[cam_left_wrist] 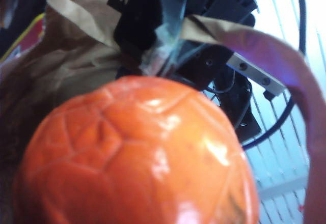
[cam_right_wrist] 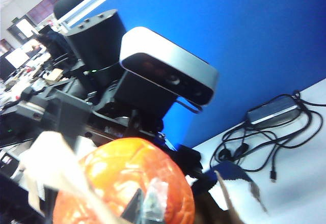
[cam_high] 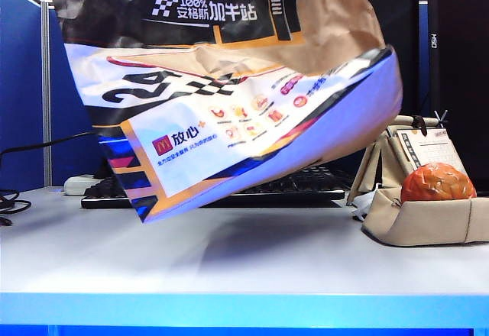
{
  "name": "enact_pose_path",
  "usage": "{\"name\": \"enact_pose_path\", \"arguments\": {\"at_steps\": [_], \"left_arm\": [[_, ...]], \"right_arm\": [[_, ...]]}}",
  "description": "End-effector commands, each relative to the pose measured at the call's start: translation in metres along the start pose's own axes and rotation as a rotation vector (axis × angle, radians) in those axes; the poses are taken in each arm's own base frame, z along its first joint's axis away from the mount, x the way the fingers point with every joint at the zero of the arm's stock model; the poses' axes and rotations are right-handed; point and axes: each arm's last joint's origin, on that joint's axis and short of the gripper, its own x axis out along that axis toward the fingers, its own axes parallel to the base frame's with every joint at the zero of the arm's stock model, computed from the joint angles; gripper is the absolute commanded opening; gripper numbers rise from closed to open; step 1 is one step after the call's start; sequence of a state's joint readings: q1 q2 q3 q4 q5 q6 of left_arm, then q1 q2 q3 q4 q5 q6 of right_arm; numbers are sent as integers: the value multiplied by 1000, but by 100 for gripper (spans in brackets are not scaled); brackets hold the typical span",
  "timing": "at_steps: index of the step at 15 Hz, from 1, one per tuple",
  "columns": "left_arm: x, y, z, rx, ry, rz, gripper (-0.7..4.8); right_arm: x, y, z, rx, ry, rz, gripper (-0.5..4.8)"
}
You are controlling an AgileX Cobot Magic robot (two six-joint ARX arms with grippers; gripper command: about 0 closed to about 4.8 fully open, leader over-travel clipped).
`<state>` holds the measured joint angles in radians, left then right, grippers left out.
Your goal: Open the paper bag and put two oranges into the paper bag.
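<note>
The paper bag (cam_high: 229,84) hangs tilted above the table and fills the upper exterior view, hiding both grippers there. In the left wrist view one orange (cam_left_wrist: 137,152) fills the picture and covers the left jaws, with the bag's brown inner wall (cam_left_wrist: 61,76) behind it. From the right wrist view that orange (cam_right_wrist: 122,178) hangs in mid-air under my left gripper (cam_right_wrist: 119,132), which looks shut on it. My right gripper (cam_right_wrist: 145,206) is shut on the bag's paper handle strip (cam_left_wrist: 265,46). A second orange (cam_high: 433,182) lies in the beige fabric tray (cam_high: 428,225).
A black keyboard (cam_high: 290,187) lies behind the bag, with a white power strip (cam_high: 80,185) and cables (cam_high: 11,202) at the left. A card stand (cam_high: 428,149) rises behind the tray. A power adapter with cables (cam_right_wrist: 270,114) lies on the white table by the blue partition.
</note>
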<state>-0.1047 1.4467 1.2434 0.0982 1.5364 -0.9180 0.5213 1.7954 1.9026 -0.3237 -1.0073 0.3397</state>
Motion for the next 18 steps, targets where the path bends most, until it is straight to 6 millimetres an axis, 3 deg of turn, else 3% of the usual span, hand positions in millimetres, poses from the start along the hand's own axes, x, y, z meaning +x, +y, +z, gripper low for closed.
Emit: {"name": "enact_pose_path", "arguments": {"at_steps": [1, 5, 8, 12, 18], "left_arm": [[0, -7, 2, 52, 35, -27, 479], [0, -11, 5, 86, 20, -18, 479], [0, -4, 8, 60, -72, 40, 479], [1, 9, 10, 8, -56, 34, 479], [0, 0, 13, 122, -11, -2, 479]], "right_arm": [[0, 6, 3, -22, -5, 26, -6], [0, 6, 3, -22, -5, 26, -6], [0, 6, 3, -22, -5, 26, -6], [0, 8, 8, -31, -35, 45, -6], [0, 9, 8, -25, -26, 65, -6]]}}
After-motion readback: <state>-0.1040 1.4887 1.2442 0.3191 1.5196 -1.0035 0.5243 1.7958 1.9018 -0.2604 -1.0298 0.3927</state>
